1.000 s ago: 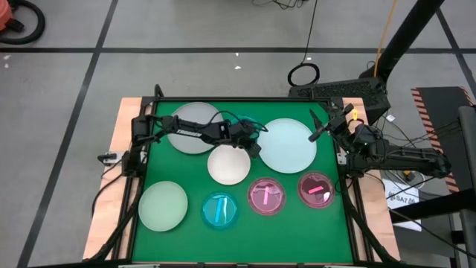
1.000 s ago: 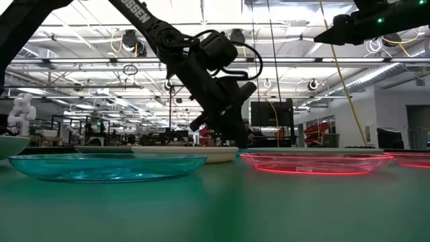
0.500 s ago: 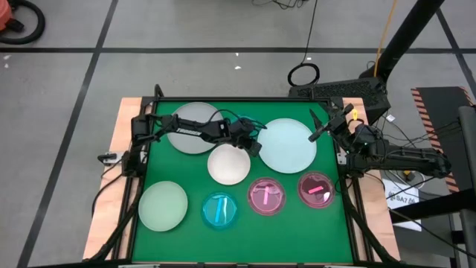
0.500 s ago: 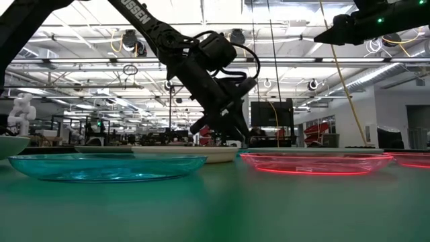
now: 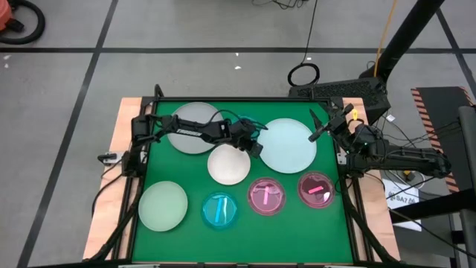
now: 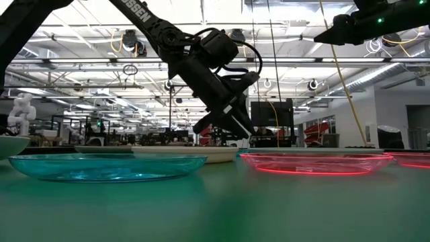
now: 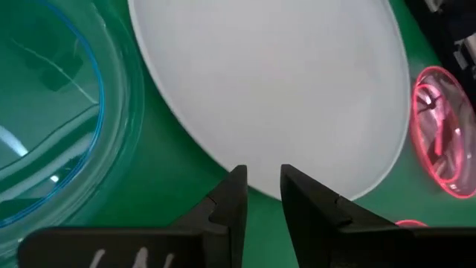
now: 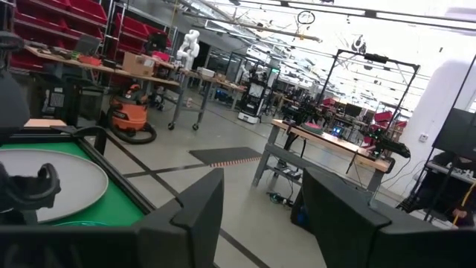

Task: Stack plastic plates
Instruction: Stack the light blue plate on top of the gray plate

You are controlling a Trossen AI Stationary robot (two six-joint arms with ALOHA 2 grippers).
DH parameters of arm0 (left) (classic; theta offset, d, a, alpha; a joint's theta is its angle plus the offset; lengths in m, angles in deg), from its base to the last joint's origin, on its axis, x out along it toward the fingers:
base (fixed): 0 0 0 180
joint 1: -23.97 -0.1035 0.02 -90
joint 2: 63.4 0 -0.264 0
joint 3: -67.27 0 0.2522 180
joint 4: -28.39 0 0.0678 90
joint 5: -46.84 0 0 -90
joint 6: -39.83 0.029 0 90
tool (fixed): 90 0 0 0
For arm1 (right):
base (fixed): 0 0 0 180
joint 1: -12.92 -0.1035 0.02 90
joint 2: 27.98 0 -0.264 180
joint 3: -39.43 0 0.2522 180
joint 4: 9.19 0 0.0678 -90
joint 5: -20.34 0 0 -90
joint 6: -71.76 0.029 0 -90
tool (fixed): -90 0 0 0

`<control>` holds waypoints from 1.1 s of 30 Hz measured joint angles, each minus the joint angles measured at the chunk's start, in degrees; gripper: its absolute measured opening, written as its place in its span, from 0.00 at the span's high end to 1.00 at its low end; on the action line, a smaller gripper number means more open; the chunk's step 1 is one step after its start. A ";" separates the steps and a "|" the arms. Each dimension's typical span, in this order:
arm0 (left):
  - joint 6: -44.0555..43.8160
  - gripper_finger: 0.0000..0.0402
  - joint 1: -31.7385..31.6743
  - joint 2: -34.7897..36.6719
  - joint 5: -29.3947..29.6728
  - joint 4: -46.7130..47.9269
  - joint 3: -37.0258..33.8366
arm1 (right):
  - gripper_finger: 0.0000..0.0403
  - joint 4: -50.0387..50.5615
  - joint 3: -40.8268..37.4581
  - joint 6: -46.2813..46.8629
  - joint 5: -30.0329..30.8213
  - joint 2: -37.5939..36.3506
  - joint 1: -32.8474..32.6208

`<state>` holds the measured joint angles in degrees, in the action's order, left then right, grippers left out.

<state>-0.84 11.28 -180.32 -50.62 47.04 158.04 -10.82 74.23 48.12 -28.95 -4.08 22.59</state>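
Observation:
My left gripper (image 5: 258, 149) hovers over the gap between the white plate (image 5: 228, 164) and the large pale blue plate (image 5: 288, 147). Its fingers stand a narrow gap apart above that plate's left rim (image 7: 253, 175) and hold nothing. It hangs clear of the table in the low view (image 6: 247, 132). A translucent cyan plate (image 5: 247, 120) lies partly under the left arm. The grey plate (image 5: 195, 113), pale green plate (image 5: 163, 206), second cyan plate (image 5: 220, 210) and two pink plates (image 5: 266, 196) (image 5: 317, 190) lie flat on the mat. My right gripper (image 5: 318, 128) waits open, raised at the table's right edge.
The green mat (image 5: 186, 171) is framed by a dark rail and wooden edges. Bare mat shows between the white and green plates and along the near edge. Cables and equipment sit off the right side, near the right arm's base (image 5: 387, 156).
My left gripper has risen a little from just above the table and has swung slightly toward the table's right, its fingertips tipping up. The plates have stayed in place.

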 joint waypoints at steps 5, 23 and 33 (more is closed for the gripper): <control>-0.32 0.78 0.04 0.07 0.65 3.60 2.48 | 0.56 0.00 0.00 0.00 -0.01 0.00 -0.01; 1.08 0.97 0.46 0.11 7.99 8.62 4.90 | 0.56 0.02 0.00 -0.01 0.00 0.00 -0.01; -4.11 0.91 0.07 0.09 12.03 9.91 4.83 | 0.56 0.46 0.00 -0.01 0.00 0.00 -0.02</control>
<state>-4.95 11.35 -180.23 -38.59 56.95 162.88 -10.36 74.23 48.11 -28.95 -4.08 22.57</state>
